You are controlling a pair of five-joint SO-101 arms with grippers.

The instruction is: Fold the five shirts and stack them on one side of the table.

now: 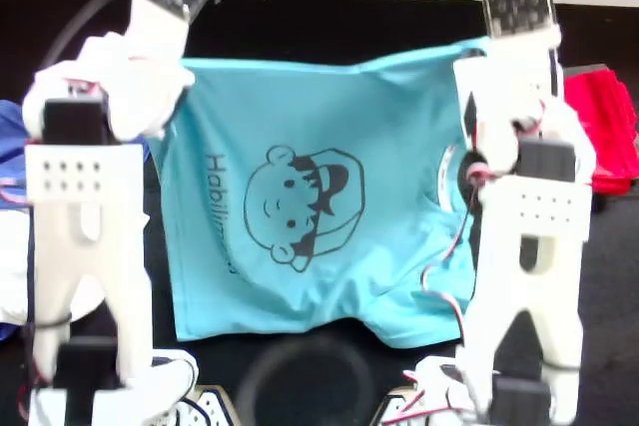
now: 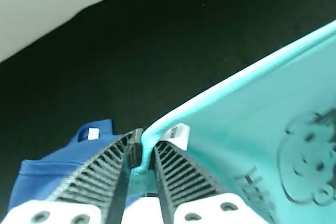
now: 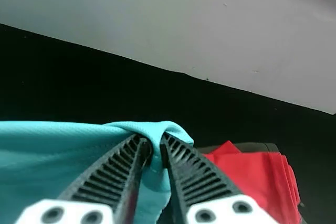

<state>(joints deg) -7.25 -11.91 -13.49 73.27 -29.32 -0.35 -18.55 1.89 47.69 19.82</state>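
Across black tabletop [image 1: 300, 37], turquoise cartoon-print cloth shirt [image 1: 300, 207] is spread open; left gripper [image 2: 143, 142] pinches one far corner, right gripper [image 3: 156, 145] the other; crumpled blue fabric shirt [image 2: 47, 174] & folded red fabric shirt [image 3: 252, 177] sit at opp. sides.

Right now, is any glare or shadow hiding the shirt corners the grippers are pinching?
High view: the bright white arms cover both corners; the shirt is evenly lit. Left wrist view: no glare, the left gripper shut on its edge against the dark table. Right wrist view: bright wall behind, yet the right gripper pinches in plain light.
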